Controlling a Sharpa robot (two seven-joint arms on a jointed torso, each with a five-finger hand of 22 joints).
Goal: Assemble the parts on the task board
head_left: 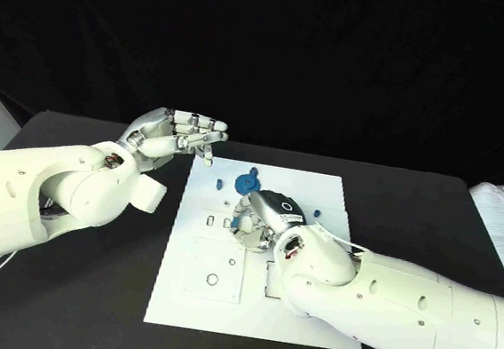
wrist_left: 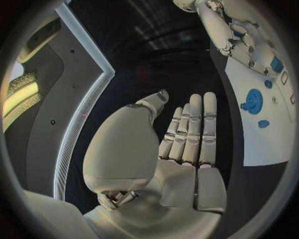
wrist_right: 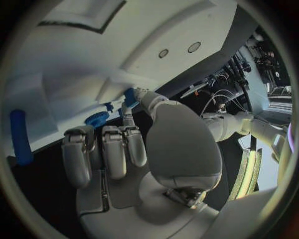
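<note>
Right hand [head_left: 265,220] palm-down on task board [head_left: 202,284], pinching blue part [wrist_right: 130,96], left hand [head_left: 178,136] raised, empty, fingers straight

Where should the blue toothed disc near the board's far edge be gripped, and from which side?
Probably by its rim, pinched on opposite sides from above: the blue toothed disc lies flat on the task board, so only its edge offers a hold. The open left hand hovers nearby.

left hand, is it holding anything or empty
Empty. The left hand has its fingers stretched out side by side with nothing in the palm, raised beside the task board.
</note>
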